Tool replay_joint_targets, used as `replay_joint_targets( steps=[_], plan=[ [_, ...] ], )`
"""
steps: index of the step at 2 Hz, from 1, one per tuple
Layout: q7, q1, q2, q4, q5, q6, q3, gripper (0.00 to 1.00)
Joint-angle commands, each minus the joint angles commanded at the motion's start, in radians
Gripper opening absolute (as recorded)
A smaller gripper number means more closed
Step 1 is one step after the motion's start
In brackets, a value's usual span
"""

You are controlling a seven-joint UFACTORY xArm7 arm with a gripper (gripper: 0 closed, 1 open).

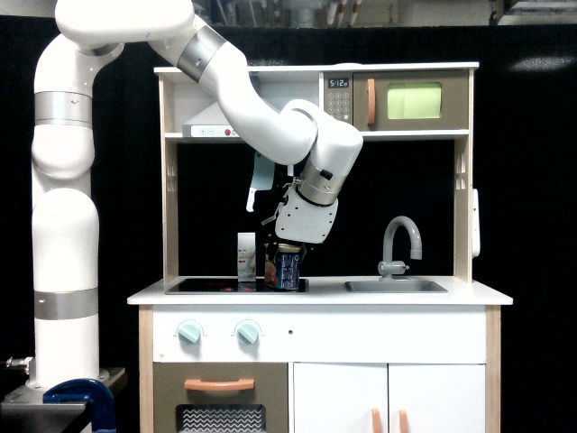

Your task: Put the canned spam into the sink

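Dark blue canned spam [287, 269] upright on black stovetop [216, 285], gold rim, pincer [287, 250] grip unclear

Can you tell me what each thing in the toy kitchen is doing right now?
Canned spam: upright on the stovetop, not in the sink.
Sink: nothing visible in it.
Gripper: down over the can; open or shut unclear.
White carton: upright on the stovetop.
Microwave: door closed.

A small clock display [338, 82] beside the microwave door [414, 100] is showing "5:12". The lettering on the spam [287, 270] and the white carton [246, 255] is too small to read.
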Motion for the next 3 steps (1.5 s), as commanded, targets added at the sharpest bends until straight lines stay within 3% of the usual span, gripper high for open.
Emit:
replay_joint_targets(
  steps=[1, 2, 3],
  plan=[
    [-0.019, -0.058, 0.069, 0.121, -0.018, 0.086, -0.012, 0.00],
    [0.022, -0.163, 0.410, 0.584, 0.033, 0.218, 0.054, 0.00],
    [0.099, -0.229, 0.588, 0.843, 0.032, 0.254, 0.146, 0.00]
  ],
)
